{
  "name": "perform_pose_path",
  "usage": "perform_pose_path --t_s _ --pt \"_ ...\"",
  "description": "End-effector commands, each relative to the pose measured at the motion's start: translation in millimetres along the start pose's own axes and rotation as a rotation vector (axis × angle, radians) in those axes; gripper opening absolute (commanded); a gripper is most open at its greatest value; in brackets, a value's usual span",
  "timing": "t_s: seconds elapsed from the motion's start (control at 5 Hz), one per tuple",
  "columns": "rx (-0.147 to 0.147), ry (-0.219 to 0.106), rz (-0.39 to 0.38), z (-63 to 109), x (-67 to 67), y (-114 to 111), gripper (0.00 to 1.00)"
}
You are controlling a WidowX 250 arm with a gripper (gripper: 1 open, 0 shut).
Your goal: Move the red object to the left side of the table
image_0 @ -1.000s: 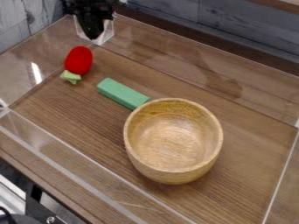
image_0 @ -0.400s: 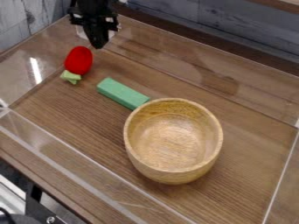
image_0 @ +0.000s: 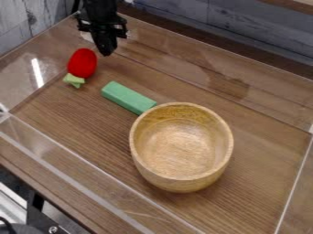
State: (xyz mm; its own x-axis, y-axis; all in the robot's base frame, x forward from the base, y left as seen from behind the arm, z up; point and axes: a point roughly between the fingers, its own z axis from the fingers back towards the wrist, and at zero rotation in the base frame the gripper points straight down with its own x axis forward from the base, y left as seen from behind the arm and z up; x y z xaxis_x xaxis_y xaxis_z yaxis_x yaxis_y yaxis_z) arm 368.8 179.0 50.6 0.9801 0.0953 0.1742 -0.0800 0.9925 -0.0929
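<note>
Clenched black pincer hangs just right of the matte red strawberry toy, holding nothing. Brown wood-grain tabletop, low clear acrylic walls around it. Flat green block lies between the toy and the round wooden bowl.

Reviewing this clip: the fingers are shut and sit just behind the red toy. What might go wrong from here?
1. The gripper is shut beside the red toy, not around it; a push may roll the rounded toy off line rather than slide it.
2. The toy already lies near the acrylic wall; it may get jammed against it.
3. The green block lies close by; a wide sweep might knock it.
</note>
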Motion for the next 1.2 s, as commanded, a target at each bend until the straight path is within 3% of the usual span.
perform_pose_path --t_s 0.0,1.0 --pt "0.023 -0.045 -0.02 12.9 8.9 -0.5 0.0" --pt "-0.001 -0.031 -0.032 2.1 4.8 -7.5 0.0"
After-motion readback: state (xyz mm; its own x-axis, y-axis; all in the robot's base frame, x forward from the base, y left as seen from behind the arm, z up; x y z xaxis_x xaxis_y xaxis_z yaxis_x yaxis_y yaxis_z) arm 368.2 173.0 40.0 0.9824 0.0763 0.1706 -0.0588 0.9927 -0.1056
